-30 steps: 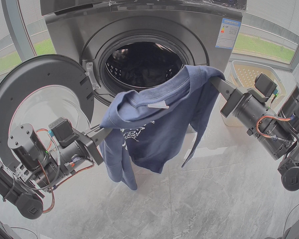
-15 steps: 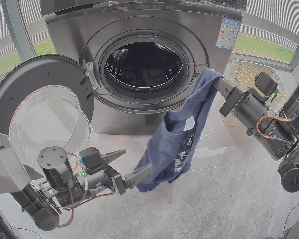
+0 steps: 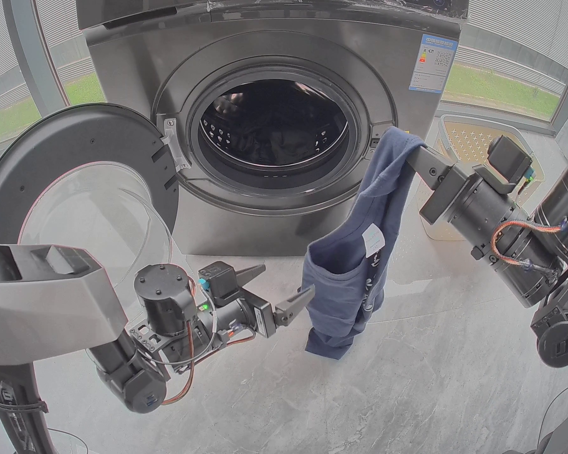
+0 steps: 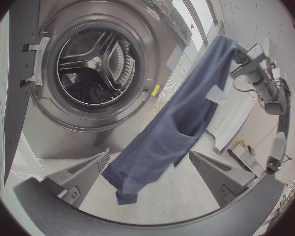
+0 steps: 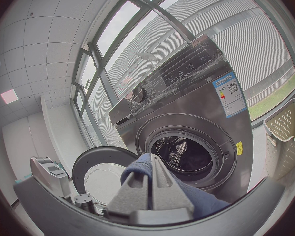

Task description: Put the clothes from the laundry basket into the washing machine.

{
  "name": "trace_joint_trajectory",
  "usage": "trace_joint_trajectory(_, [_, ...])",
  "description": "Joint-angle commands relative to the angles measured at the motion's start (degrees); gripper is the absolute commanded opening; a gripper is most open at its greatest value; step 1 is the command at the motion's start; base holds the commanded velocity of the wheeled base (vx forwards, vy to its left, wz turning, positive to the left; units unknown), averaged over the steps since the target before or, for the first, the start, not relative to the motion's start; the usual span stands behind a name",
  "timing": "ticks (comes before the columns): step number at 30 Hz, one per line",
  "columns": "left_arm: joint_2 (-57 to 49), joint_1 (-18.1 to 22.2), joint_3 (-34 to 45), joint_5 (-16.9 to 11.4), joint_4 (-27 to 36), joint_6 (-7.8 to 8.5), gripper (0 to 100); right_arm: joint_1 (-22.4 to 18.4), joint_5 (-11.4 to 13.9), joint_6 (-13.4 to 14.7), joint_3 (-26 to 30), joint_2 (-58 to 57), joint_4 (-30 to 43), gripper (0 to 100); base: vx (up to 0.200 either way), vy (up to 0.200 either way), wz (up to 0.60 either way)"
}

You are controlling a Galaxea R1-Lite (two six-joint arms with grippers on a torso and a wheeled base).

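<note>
Progress looks partial. Dark clothes already lie low in the drum of the washing machine, whose door stands wide open on the left pincer's side. One blue sweatshirt is out of the laundry basket but not yet in the machine, so that garment at least is left to load. The stretch of basket showing behind the right arm holds no cloth that I can make out, and the rest of it is hidden.

The right pincer is clamped on a fold at the sweatshirt's top, its two fingers pressed together with blue cloth bunched around them. It holds just beside the drum's rim, on the basket side. From it the sweatshirt hangs straight down in a long fold, a white label facing out. Whether the lowest hem touches the floor cannot be told.

The left pincer is spread wide and grips nothing. It sits low before the machine's base, pointed at the hanging cloth, with one fingertip just beside the sweatshirt's lower part. In the left wrist view the fabric hangs beyond the gap between the two fingers, apparently touching neither.

My judgement is that the sweatshirt must next be carried across from the right pincer's spot to the opening and pushed inside.
</note>
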Motion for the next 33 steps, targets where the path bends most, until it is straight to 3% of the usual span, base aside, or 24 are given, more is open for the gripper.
trace_joint_trajectory(1, [7.04,3.32,-5.92,0.6,-0.08,0.58,100,0.11,0.15,0.01,0.2,-0.28,0.05,0,0.0,0.0,0.0])
trace_joint_trajectory(7, [9.76,3.23,-8.3,-0.19,-0.08,2.07,100,0.46,0.07,0.01,0.2,-0.28,-0.12,0,0.0,0.0,0.0])
trace_joint_trajectory(11, [11.26,3.14,-9.44,-3.35,-0.17,4.27,100,0.46,0.07,0.01,0.2,-0.19,-0.12,0,0.0,0.0,0.0])
trace_joint_trajectory(14, [11.79,3.14,-10.49,-4.85,-0.08,4.97,100,0.55,0.15,0.01,0.29,-0.19,-0.12,0,0.0,0.0,0.0])
trace_joint_trajectory(23, [14.07,3.41,-15.24,-5.72,-0.08,5.41,100,1.08,0.07,0.01,0.29,-0.11,-0.12,0,0.0,0.0,0.0])
trace_joint_trajectory(33, [15.21,4.11,-18.75,-9.24,-0.08,5.5,100,1.17,0.15,0.1,0.38,0.07,-0.12,0,0.0,0.0,0.0])
